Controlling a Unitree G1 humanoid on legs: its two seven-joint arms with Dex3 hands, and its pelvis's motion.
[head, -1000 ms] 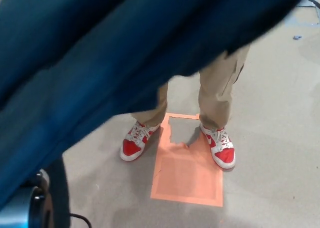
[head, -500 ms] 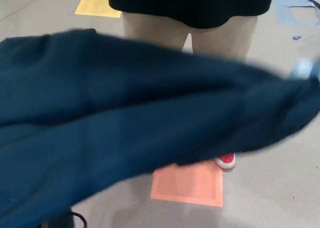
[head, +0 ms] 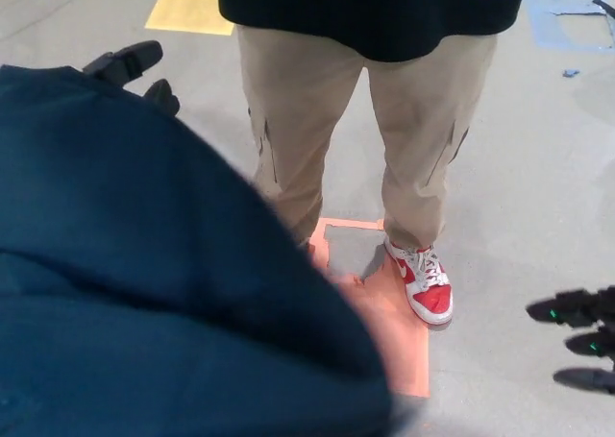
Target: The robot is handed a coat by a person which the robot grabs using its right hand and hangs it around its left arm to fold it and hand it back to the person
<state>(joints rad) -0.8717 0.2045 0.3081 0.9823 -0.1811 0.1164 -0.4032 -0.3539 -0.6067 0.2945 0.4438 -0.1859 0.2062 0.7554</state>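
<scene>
A dark blue coat (head: 144, 264) hangs draped over my left arm and fills the left half of the head view. My left hand (head: 135, 72) pokes out past the coat's top edge, fingers apart and holding nothing. At the right edge, low down, my right hand (head: 581, 336) shows only its black fingertips (head: 557, 312), spread apart and clear of the coat. A person (head: 375, 120) in tan trousers and a black top stands facing me.
The person's red and white shoe (head: 423, 281) rests on an orange floor mat (head: 399, 331). A yellow floor marking (head: 187, 3) lies at the top left. Grey concrete floor (head: 538, 197) stretches to the right.
The coat has dropped from across the whole view down onto my left arm. My right hand has let go of it and pulled away to the lower right. My left hand now shows.
</scene>
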